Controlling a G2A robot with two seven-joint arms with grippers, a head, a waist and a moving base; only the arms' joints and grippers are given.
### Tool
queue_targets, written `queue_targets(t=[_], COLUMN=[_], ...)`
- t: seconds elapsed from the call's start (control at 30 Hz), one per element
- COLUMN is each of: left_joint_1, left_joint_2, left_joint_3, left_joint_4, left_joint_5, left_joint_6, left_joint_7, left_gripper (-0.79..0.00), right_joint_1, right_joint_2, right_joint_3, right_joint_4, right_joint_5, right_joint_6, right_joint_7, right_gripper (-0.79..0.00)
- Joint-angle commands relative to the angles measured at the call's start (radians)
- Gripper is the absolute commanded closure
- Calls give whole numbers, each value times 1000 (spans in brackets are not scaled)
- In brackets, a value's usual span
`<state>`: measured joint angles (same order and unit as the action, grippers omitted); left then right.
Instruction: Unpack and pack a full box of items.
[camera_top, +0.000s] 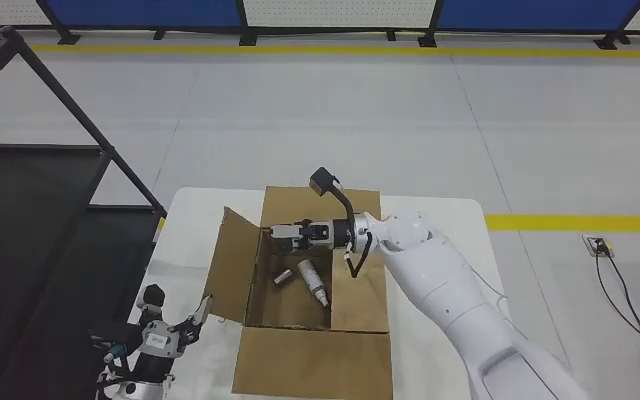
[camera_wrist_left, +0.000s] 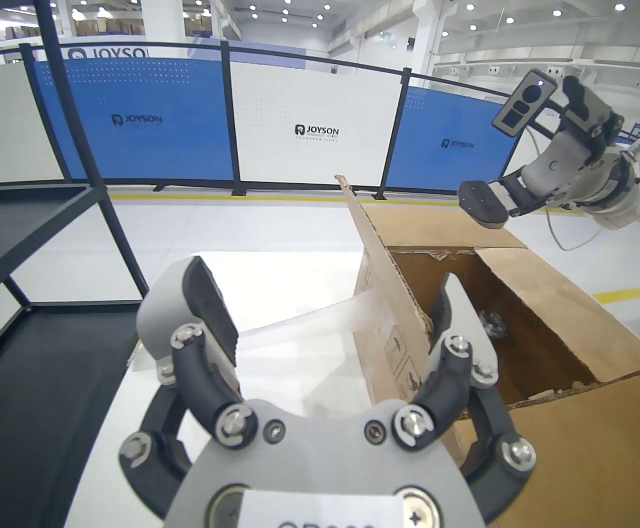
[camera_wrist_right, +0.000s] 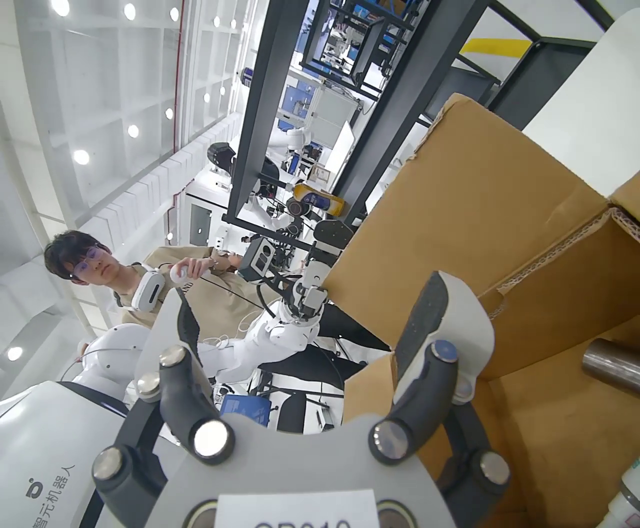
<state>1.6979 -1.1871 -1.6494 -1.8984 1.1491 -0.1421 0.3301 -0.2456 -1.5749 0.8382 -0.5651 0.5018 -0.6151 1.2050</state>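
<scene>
An open cardboard box (camera_top: 352, 300) stands on the white table (camera_top: 440, 215) with all its flaps spread. On its floor lie a white bottle (camera_top: 314, 282) and a short metal cylinder (camera_top: 283, 278). My right gripper (camera_top: 285, 232) hovers over the box's far inner edge, open, with nothing between its fingers (camera_wrist_right: 434, 320). In its wrist view the cylinder (camera_wrist_right: 610, 362) and the bottle (camera_wrist_right: 631, 500) show at the edge. My left gripper (camera_top: 178, 306) is open beside the box's left flap (camera_wrist_left: 382, 280), above the table's near left corner, and holds nothing.
A black metal shelf rack (camera_top: 60, 230) stands just left of the table. A strip of clear tape (camera_wrist_left: 305, 325) hangs from the box's left flap across the table. Bare table lies right of the box.
</scene>
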Motion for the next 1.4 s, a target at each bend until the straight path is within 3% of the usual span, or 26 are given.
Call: queue_targets(t=[0.0,0.63,1.37], left_joint_1=[3,-84,-144], left_joint_2=[1,-4,-9], left_joint_3=[-17,-24,-13], left_joint_4=[10,206,319], left_joint_5=[-3,-10,11], left_joint_6=[-3,17,15], left_joint_7=[-11,-115,-156], left_gripper=[-785,-785,-785], right_joint_1=[-14,-99,-86], right_joint_2=[14,98,100], right_joint_3=[15,96,57], right_joint_4=[-22,-176,-158], right_joint_5=[2,31,56], right_joint_6=[7,51,73], right_joint_7=[7,51,73], right_gripper=[-785,-785,-785])
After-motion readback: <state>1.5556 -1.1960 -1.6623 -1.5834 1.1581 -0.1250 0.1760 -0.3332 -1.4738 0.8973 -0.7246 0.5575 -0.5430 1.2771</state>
